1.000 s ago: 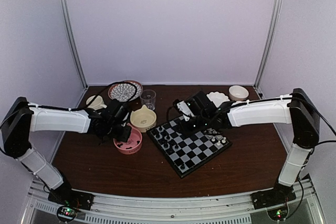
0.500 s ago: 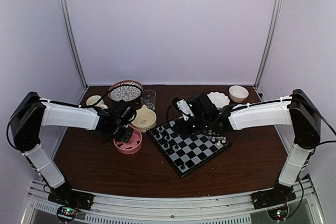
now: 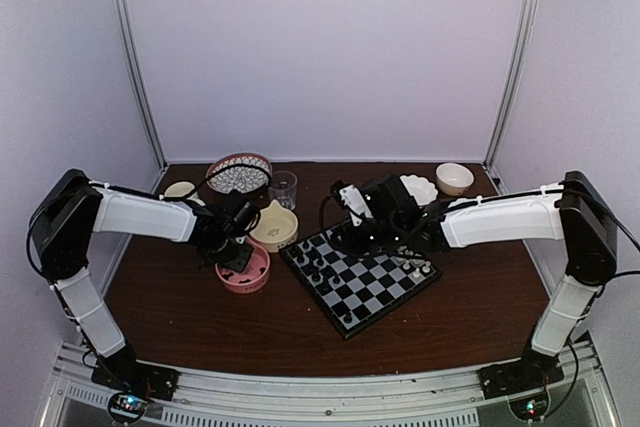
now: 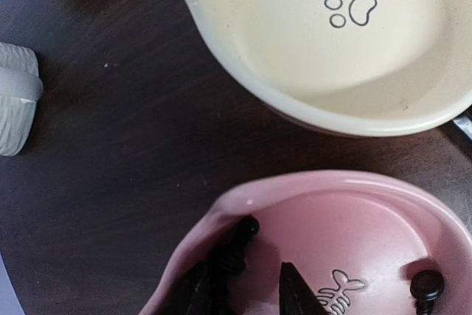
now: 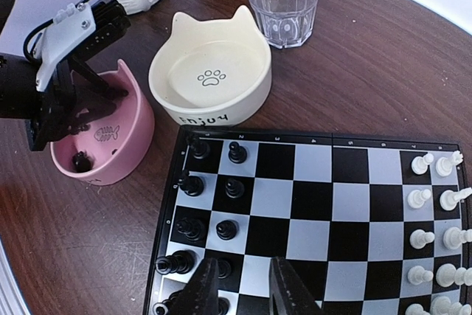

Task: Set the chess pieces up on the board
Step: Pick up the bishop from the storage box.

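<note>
The board (image 3: 372, 285) lies tilted at the table's middle. Several black chess pieces (image 5: 234, 188) stand in two columns at its left side, and white ones (image 5: 422, 197) at its right. My left gripper (image 4: 249, 277) reaches into the pink bowl (image 4: 332, 182), open. A black piece (image 4: 237, 243) lies against the inner face of its left finger, with a gap to the right finger. Another black piece (image 4: 426, 284) lies further right in the bowl. My right gripper (image 5: 243, 267) hovers over the board's near-left squares, open a little, with nothing between its fingers.
A cream cat-ear bowl (image 3: 273, 224) sits right behind the pink bowl (image 3: 245, 272) and touches the board's corner. Behind stand a glass (image 3: 283, 187), a patterned plate (image 3: 238, 172) and a cream cup (image 3: 180, 190). A scalloped white dish (image 3: 415, 187) and a small bowl (image 3: 454, 177) sit at the back right.
My left arm's elbow has swung back and inward while its gripper stayed at the pink bowl. The right gripper has shifted only slightly over the board.
</note>
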